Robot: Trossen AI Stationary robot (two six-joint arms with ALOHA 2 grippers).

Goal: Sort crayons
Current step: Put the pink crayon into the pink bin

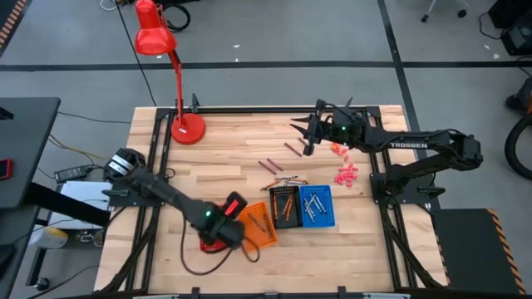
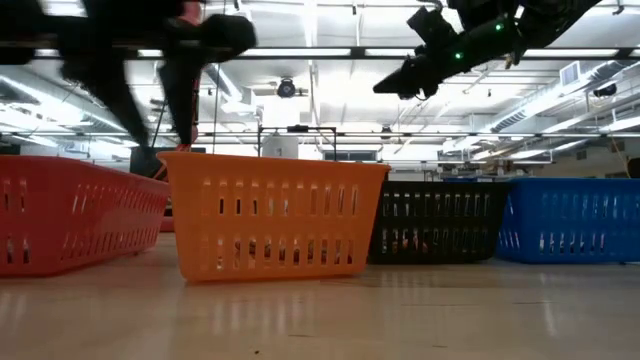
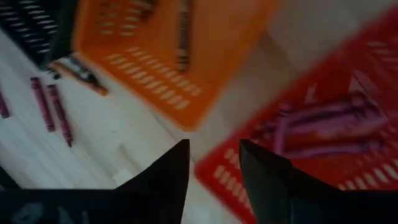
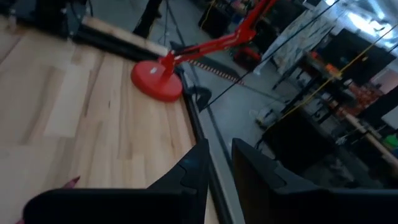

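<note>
Red plastic of one basket [image 1: 218, 242] is mostly hidden under the left pincer [image 1: 223, 223] in the high view; the left wrist view shows magenta-purple crayons [image 3: 323, 127] lying in it, blurred, too smeared to count. That pincer hovers just above the red basket's edge, its two dark fingers [image 3: 169, 174] standing apart with nothing between them.

Four baskets can be counted: red, orange [image 1: 259, 224], black [image 1: 285, 206] and blue [image 1: 316, 205], in a row on the wooden surface [image 1: 233, 158]. The orange one holds dark brownish crayons [image 3: 183, 34], the blue one greyish sticks [image 1: 311, 208], and the black one orange crayons. Loose crayons lie on the surface: two magenta ones [image 3: 53, 112] side by side beside the orange basket, a few more [image 1: 278, 162] toward the middle, and an uncounted pink-red cluster [image 1: 345, 173] under the right arm.

The right pincer [image 1: 309, 133] hangs high over the far side of the surface, near a red lamp [image 1: 187, 126]; its fingers show a narrow gap and hold nothing. White lettering on the right arm reads "TROSSEN" [image 1: 409, 145].
</note>
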